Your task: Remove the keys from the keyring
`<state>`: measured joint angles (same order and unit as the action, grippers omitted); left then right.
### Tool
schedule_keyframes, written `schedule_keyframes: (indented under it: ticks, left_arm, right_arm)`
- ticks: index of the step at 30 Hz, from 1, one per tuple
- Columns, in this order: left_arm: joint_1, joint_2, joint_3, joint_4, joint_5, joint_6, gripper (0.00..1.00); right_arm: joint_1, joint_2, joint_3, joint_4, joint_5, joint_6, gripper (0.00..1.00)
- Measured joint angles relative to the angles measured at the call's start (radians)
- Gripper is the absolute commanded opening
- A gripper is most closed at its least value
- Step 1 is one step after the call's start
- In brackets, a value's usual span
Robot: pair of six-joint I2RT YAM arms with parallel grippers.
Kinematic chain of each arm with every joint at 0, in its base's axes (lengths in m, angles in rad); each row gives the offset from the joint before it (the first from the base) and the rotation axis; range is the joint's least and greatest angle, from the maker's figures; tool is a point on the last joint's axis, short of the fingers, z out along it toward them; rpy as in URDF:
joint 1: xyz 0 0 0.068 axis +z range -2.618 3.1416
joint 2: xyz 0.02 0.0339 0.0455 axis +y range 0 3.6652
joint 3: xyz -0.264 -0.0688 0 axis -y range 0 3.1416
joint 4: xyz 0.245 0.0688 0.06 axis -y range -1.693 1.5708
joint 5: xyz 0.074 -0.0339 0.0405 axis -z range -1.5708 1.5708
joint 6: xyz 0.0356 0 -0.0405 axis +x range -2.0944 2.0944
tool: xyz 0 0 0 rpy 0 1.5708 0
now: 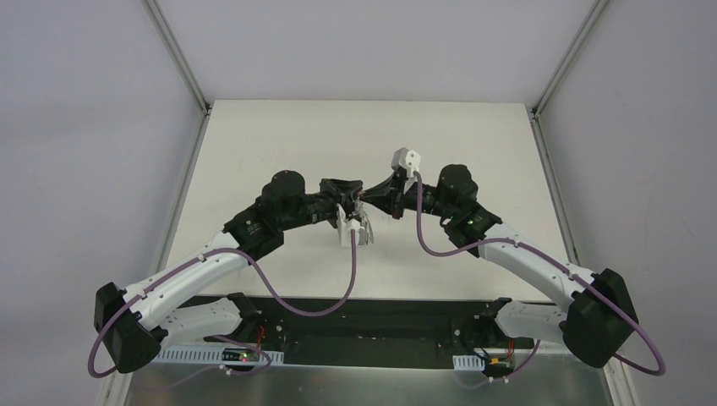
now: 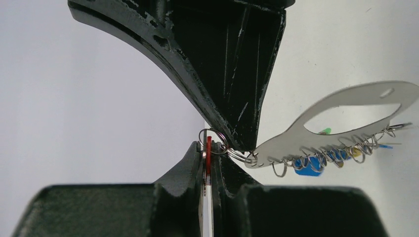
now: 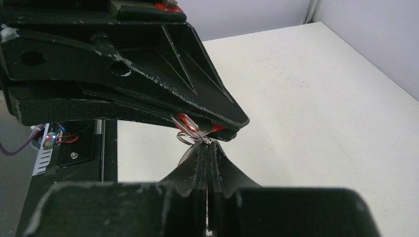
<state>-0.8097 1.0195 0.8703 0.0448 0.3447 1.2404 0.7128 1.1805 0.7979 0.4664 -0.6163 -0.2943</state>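
Both grippers meet above the table's middle. My left gripper (image 1: 352, 206) (image 2: 210, 146) is shut on a red-headed key (image 2: 208, 156), gripped edge-on. A small split ring (image 2: 218, 136) links this key to the keyring (image 2: 346, 101), a flat grey oval loop that hangs free beside it and shows below the grippers in the top view (image 1: 358, 228). Several small rings along its edge carry blue (image 2: 306, 166), green (image 2: 324, 131) and yellow (image 2: 355, 152) keys. My right gripper (image 1: 370, 201) (image 3: 207, 147) is shut on the split ring (image 3: 187, 137), just under the red key (image 3: 187, 120).
The white table (image 1: 287, 135) spreads around and behind the grippers, bounded by metal frame posts (image 1: 177, 59) and grey walls. A black rail (image 1: 363, 317) with the arm bases runs along the near edge. Purple cables (image 1: 353, 279) loop from both wrists.
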Motion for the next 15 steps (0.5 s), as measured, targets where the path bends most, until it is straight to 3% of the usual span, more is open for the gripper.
schedule_keyframes:
  ticks: [8, 13, 15]
  left_arm:
    - [0.000, -0.012, 0.000, -0.001, -0.005, 0.000, 0.00]
    - [0.000, -0.016, 0.000, -0.006, -0.004, 0.000, 0.00]
    - [0.000, -0.016, 0.000, -0.008, -0.004, -0.001, 0.00]
  right_arm:
    - [0.000, 0.012, -0.033, 0.103, 0.000, 0.116, 0.00]
    - [0.000, 0.010, -0.072, 0.167, 0.003, 0.204, 0.28]
    - [0.000, 0.010, -0.081, 0.181, 0.008, 0.206, 0.29]
